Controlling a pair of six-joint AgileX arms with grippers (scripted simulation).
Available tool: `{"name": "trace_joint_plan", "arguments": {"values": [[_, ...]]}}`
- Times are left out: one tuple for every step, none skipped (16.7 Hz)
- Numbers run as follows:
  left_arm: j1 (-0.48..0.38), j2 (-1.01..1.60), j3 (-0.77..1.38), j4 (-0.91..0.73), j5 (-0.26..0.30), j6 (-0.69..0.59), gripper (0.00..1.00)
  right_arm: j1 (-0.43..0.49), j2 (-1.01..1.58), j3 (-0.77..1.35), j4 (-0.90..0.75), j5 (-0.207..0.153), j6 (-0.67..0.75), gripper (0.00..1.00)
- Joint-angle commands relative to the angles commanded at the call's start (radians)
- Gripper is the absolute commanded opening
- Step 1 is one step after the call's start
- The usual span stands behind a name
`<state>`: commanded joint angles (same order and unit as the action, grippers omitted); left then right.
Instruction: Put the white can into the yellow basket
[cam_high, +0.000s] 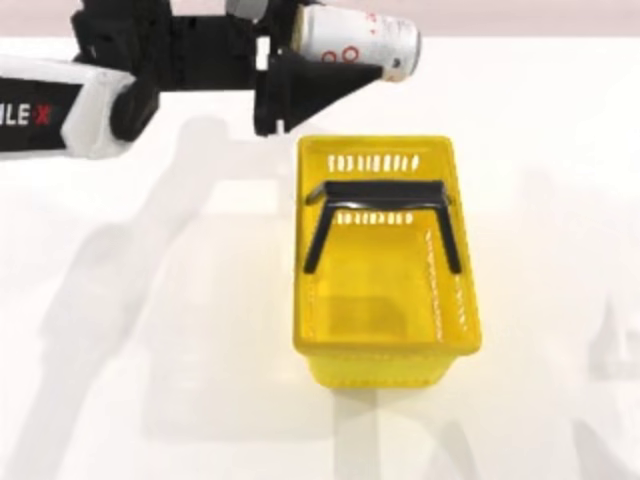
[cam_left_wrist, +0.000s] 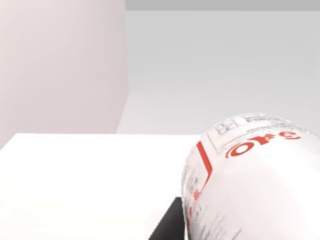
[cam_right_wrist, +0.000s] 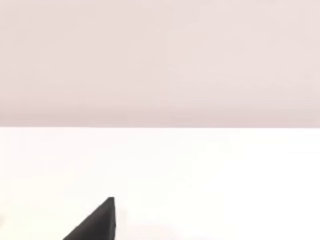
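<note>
My left gripper (cam_high: 335, 55) is shut on the white can (cam_high: 362, 40), which has red markings and lies on its side in the air. The can hangs just beyond the far end of the yellow basket (cam_high: 470, 300), near the table's back edge in the top view. In the left wrist view the white can (cam_left_wrist: 255, 180) fills the near corner, with one black finger (cam_left_wrist: 172, 225) pressed against its side. The basket stands in the middle of the table, its black handle (cam_high: 385, 192) raised across its far half. It holds nothing.
My right arm is outside the top view; only its shadow falls on the table at the right. A black piece of my right gripper (cam_right_wrist: 97, 225) shows in the right wrist view over bare white table, with a pale wall behind.
</note>
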<state>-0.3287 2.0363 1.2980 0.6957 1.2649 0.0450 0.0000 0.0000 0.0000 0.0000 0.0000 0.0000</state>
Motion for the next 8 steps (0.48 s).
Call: {"name": "trace_joint_plan", "arguments": {"values": [[0.006, 0.004, 0.004, -0.002, -0.002, 0.002, 0.0, 0.0, 0.0, 0.0, 0.0, 0.0, 0.0, 1.0], [0.006, 0.007, 0.003, 0.001, -0.001, 0.002, 0.0, 0.0, 0.0, 0.0, 0.0, 0.0, 0.0, 1.0], [0.006, 0.02, -0.001, 0.015, 0.0, 0.002, 0.0, 0.0, 0.0, 0.0, 0.0, 0.0, 0.0, 1.0], [0.008, 0.041, -0.007, 0.039, 0.002, 0.001, 0.0, 0.0, 0.0, 0.0, 0.0, 0.0, 0.0, 1.0], [0.009, 0.066, -0.016, 0.073, 0.003, 0.001, 0.0, 0.0, 0.0, 0.0, 0.0, 0.0, 0.0, 1.0], [0.011, 0.095, -0.027, 0.117, 0.004, 0.0, 0.0, 0.0, 0.0, 0.0, 0.0, 0.0, 0.0, 1.0], [0.014, 0.125, -0.039, 0.167, 0.004, -0.001, 0.0, 0.0, 0.0, 0.0, 0.0, 0.0, 0.0, 1.0], [0.017, 0.155, -0.052, 0.218, 0.005, -0.002, 0.0, 0.0, 0.0, 0.0, 0.0, 0.0, 0.0, 1.0]]}}
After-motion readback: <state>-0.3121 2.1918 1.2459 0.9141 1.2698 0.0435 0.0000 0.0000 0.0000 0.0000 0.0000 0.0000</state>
